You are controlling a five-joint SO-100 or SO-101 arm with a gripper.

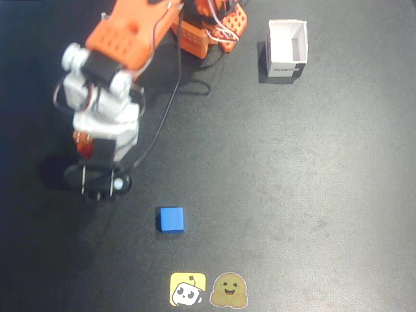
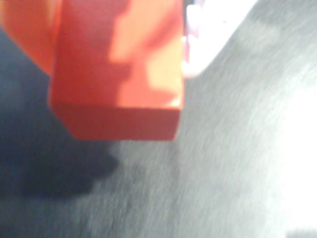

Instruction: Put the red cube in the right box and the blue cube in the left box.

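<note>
The red cube (image 2: 119, 74) fills the upper left of the wrist view, hanging above the dark table with its shadow below it. My gripper (image 2: 116, 44) is shut on it, an orange finger (image 2: 27, 29) on its left and a white finger (image 2: 198, 39) on its right. In the fixed view the gripper (image 1: 97, 183) points down at the left, and the red cube is hidden under the arm. The blue cube (image 1: 171, 220) lies on the table to the gripper's lower right, apart from it. The right box (image 1: 286, 49), white and open, stands at the upper right. The left box is out of view.
The arm's orange base and its cables (image 1: 208, 29) sit at the top centre of the fixed view. Two small stickers, yellow (image 1: 188, 289) and brown (image 1: 229, 290), lie flat at the bottom edge. The table (image 1: 292, 195) is black.
</note>
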